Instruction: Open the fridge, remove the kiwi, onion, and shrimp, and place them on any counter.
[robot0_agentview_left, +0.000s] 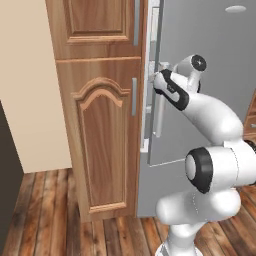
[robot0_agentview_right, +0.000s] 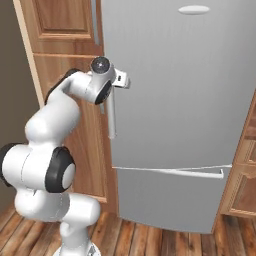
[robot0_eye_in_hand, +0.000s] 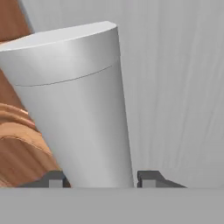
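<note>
Your gripper (robot0_eye_in_hand: 101, 178) is clenched around the fridge's vertical bar handle (robot0_eye_in_hand: 74, 105): in the hand view one dark fingertip (robot0_eye_in_hand: 54, 178) sits at seven o'clock of the bar and the other at five o'clock, both against its sides. In the right base view the hand (robot0_agentview_right: 120, 79) meets the handle (robot0_agentview_right: 112, 117) near its top, at ten o'clock of the light-grey fridge (robot0_agentview_right: 175, 100). The wooden cabinet (robot0_agentview_left: 100, 125) stands just beside the fridge (robot0_agentview_left: 210, 45) at nine o'clock. The door looks slightly ajar in the left base view.
</note>
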